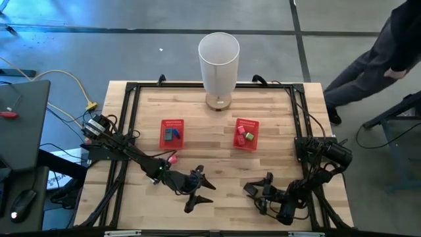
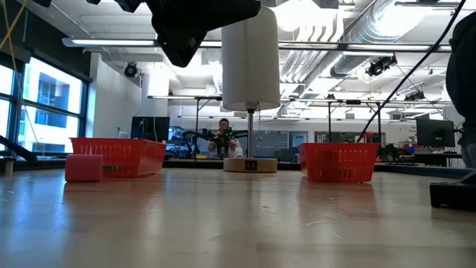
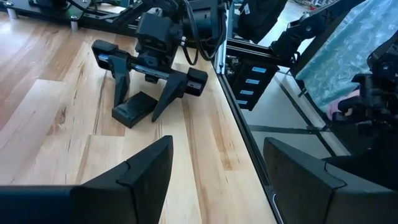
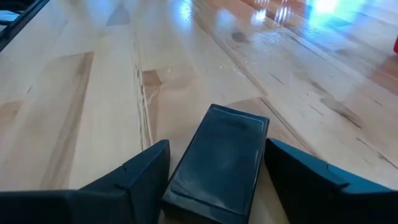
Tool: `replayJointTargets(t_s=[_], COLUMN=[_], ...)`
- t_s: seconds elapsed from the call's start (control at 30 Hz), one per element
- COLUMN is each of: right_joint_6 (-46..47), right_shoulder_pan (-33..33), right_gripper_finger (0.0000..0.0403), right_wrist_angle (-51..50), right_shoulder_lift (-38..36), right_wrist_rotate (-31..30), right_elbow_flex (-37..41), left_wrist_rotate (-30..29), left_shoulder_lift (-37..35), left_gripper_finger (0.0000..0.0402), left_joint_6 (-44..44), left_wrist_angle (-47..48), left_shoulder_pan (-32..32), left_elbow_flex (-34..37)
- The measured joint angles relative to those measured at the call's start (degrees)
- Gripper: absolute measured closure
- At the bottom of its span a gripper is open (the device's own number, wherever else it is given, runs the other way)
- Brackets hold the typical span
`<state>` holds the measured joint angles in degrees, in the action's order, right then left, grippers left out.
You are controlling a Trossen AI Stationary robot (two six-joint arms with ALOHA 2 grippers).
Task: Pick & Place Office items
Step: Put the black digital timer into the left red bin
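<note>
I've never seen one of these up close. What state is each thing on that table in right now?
Left hand: open, holding nothing, above bare wood.
Right hand: open, fingers either side of the black block, not closed on it.
Left red basket: upright, teal item inside.
Right red basket: upright, red and green items inside.
Pink block: loose on the table.
White cylinder: standing upright.

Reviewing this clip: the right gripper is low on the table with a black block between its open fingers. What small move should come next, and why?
Probably close the right gripper on the black block. In the right wrist view the block lies flat on the table between the two open fingers, roughly centred, so no further approach seems needed. The left gripper sits open nearby over bare wood and is not in the way.
</note>
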<state>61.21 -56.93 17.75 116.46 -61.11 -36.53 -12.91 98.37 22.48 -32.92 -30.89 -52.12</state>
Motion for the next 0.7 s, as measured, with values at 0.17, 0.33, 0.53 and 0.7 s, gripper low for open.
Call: replayJointTargets(t_s=[0.17, 0.33, 0.53, 0.7], right_joint_6=[0.1, 0.2, 0.4, 0.1], right_shoulder_pan=[-0.4, -0.6, -0.6, -0.6], right_gripper_finger=[0.0169, 0.023, 0.0262, 0.0262], right_wrist_angle=[-0.1, -0.3, 0.5, 3.1], right_shoulder_lift=[0.0, 0.0, 0.0, -0.7], right_wrist_rotate=[0.1, 0.6, 0.7, 1.2], right_elbow_flex=[0.0, 0.1, 0.1, 0.3], left_wrist_rotate=[0.0, 0.0, 0.0, -0.3], left_shoulder_lift=[0.0, 0.0, 0.0, 0.0], left_gripper_finger=[0.0157, 0.0157, 0.0157, 0.0157], left_joint_6=[0.0, 0.0, -3.3, -11.8], left_wrist_angle=[1.2, 1.9, 1.9, 2.0], left_shoulder_pan=[0.0, 0.0, 0.0, 0.0], left_elbow_flex=[0.0, 0.0, 0.0, 0.0])
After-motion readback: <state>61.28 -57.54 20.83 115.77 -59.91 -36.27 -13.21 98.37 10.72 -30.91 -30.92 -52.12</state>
